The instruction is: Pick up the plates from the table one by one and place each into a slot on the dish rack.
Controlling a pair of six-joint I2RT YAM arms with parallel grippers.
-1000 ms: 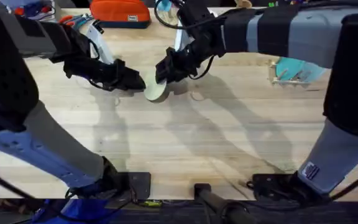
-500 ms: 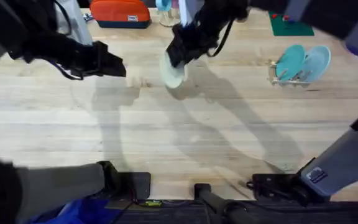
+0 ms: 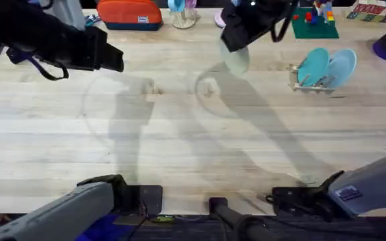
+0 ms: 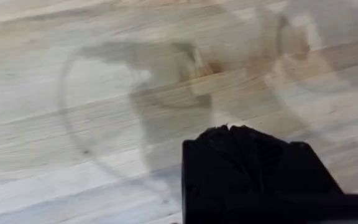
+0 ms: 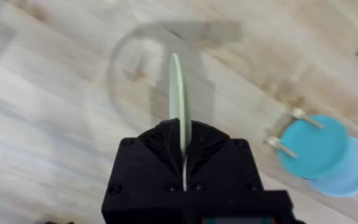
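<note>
Change: since a second ago I'd lifted the cream plate (image 3: 236,60) off the bench (image 3: 179,147) and swung it toward the dish rack (image 3: 313,82)
Right hand (image 5: 180,163): clenched on that plate's edge, held upright; nearing rack
Left hand (image 4: 232,134): backed off; clenched, empty
Rack: teal plate (image 3: 312,66) and light blue plate (image 3: 340,67) already slotted; last one remained

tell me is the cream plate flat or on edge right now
On edge: the cream plate shows as a thin line clamped in the right gripper, above the table.
</note>
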